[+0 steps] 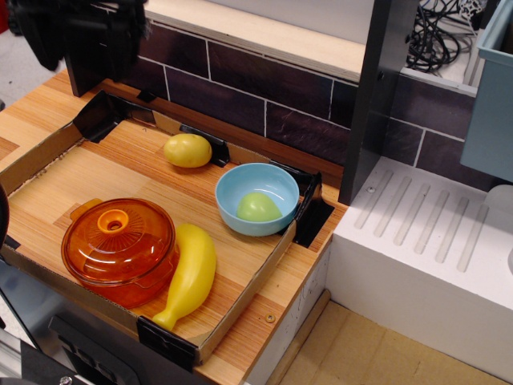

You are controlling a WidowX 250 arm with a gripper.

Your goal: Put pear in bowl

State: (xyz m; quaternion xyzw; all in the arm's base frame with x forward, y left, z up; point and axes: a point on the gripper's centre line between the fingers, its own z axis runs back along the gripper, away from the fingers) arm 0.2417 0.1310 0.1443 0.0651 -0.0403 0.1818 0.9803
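- Pear point(257, 207): you see the light-green toy pear lying inside the bowl, on its floor, toward the wall nearest the camera.
- Bowl point(232, 187): the round light-blue bowl stands upright on the wooden board, in the right rear corner of the cardboard tray point(32, 156), just beside the tray's right wall.
- Gripper point(76, 32): you find it at the top left of the view, a dark blurred shape above the tray's rear left corner and well apart from the bowl. You cannot tell from this blur whether its fingers are spread or closed; nothing is visibly held in it.
- Lemon point(187, 150): the yellow lemon-like fruit rests near the tray's back wall, behind and to the left of the bowl, not touching it.
- Banana point(191, 275): the long yellow banana lies in front of the bowl, pressed along the right side of the orange pot point(119, 250).
- Orange pot: see-through, with its lid on and knob upward, at the tray's front left.
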